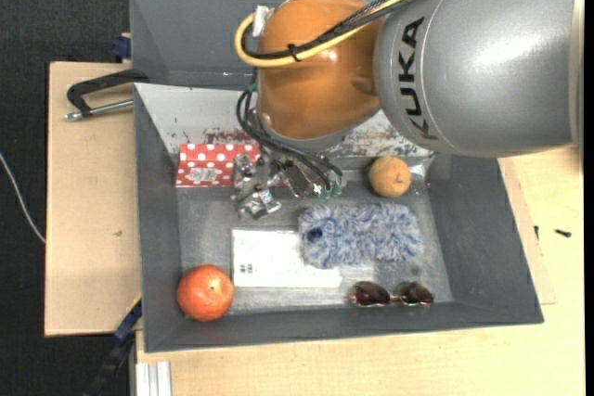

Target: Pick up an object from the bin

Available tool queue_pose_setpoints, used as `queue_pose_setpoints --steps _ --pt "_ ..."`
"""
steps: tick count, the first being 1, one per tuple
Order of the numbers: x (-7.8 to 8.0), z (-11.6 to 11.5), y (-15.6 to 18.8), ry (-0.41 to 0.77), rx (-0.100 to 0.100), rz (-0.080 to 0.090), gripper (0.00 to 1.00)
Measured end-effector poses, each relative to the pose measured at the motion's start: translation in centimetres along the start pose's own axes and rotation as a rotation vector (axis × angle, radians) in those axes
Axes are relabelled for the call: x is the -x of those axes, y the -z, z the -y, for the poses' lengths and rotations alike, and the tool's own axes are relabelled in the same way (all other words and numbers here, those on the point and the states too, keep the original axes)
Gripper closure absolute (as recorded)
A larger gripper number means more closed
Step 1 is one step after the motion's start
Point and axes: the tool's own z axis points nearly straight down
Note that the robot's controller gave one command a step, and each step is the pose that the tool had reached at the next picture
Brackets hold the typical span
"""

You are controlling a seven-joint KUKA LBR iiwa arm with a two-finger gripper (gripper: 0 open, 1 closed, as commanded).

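**Desk:** Anything hard to make out?

**Photo:** Plenty around the end effector (pixel 260 192). Half buried under the arm's orange wrist cover (pixel 311 74), a tangle of metal and wiring. Open or closed, cannot tell; the same for whether anything is in its grip.

**Desk:** Position?

**Photo:** Low in the grey metal bin (pixel 153 227), toward the back left, at the right end of a red box with white dots (pixel 209 164). Touching or merely beside it, cannot tell. Covers part of that end of the box.

**Desk:** Cut off by the frame?

**Photo:** The grey KUKA arm (pixel 483 51), reaching in from the right and cropped at the right edge. Hides much of the bin's back wall, together with the orange cover.

**Desk:** Rest of the contents?

**Photo:** A small orange fruit (pixel 389 176) at the right, near the back. In front of it, a blue-and-white fuzzy thing (pixel 367 234), kind unclear, lapping over the right end of a flat white box (pixel 269 260). A red-orange round fruit (pixel 205 293) in the front left corner, just beside the white box. Dark sunglasses (pixel 392 295) along the front wall, well apart from the end effector.
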Motion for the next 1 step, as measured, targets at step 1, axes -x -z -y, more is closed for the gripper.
queue_pose_setpoints --steps 1 --pt "-0.01 -0.01 -0.02 0.0 0.0 -0.001 1.0"
